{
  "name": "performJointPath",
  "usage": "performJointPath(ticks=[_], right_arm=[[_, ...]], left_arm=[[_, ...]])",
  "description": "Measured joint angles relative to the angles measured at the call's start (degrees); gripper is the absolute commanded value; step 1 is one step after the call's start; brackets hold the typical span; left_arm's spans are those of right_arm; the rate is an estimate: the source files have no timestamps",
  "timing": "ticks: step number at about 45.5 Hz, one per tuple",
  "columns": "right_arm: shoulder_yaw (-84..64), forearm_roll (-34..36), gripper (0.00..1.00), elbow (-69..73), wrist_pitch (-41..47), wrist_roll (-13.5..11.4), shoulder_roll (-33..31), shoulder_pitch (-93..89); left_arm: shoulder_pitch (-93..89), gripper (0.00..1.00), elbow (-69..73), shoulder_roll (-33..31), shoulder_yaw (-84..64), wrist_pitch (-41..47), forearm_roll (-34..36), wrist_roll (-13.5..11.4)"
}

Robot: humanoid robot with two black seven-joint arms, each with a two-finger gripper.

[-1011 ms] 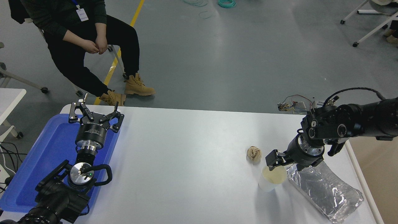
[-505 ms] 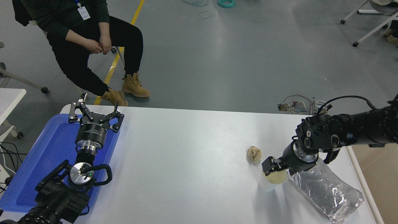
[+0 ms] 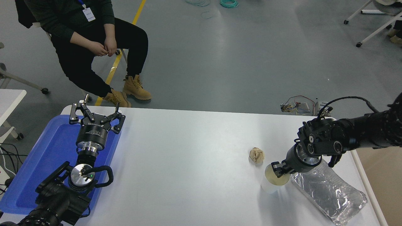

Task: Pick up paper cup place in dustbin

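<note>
The small white paper cup (image 3: 270,184) stands upright on the white table (image 3: 188,150) at the right, its cream inside showing. My right gripper (image 3: 279,169) reaches down from the right and is shut on the cup's far rim, one finger inside and one outside. The dustbin (image 3: 384,182), with beige walls and an off-white rim, sits just past the table's right edge, partly out of frame. My left gripper (image 3: 96,114) is parked open over the blue tray at the lower left.
A crumpled brown paper ball (image 3: 257,155) lies just left of the gripper. A silver plastic bag (image 3: 326,194) lies right of the cup. The blue tray (image 3: 40,157) covers the table's left end. A person (image 3: 91,37) sits beyond the far left corner.
My right gripper came down from above the cup onto its rim and closed there. The cup stayed in place. The seated person shifted a leg slightly.
</note>
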Motion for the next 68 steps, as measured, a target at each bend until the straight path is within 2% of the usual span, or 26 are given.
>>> performJointPath(ticks=[21,37,55,68], right_arm=[[-0.06,-0.1,0.0,0.32,0.17,0.23,-0.31,0.87],[-0.5,-0.07,0.0,3.17,3.26,1.08,-5.25,8.27],[-2.71,-0.43,0.0,7.47,14.44,1.23,-14.12,27.08],[-3.1,-0.7,0.0,8.09,22.07,1.28,-17.92,38.17]], left_arm=[[0.0,1.0,0.0,0.02,0.01,0.0,0.0,0.0],[0.0,1.0,0.0,0.01,0.01,0.0,0.0,0.0],[0.0,1.0,0.0,0.01,0.02,0.0,0.01,0.0],[0.0,1.0,0.0,0.02,-0.03,0.0,0.0,0.0]])
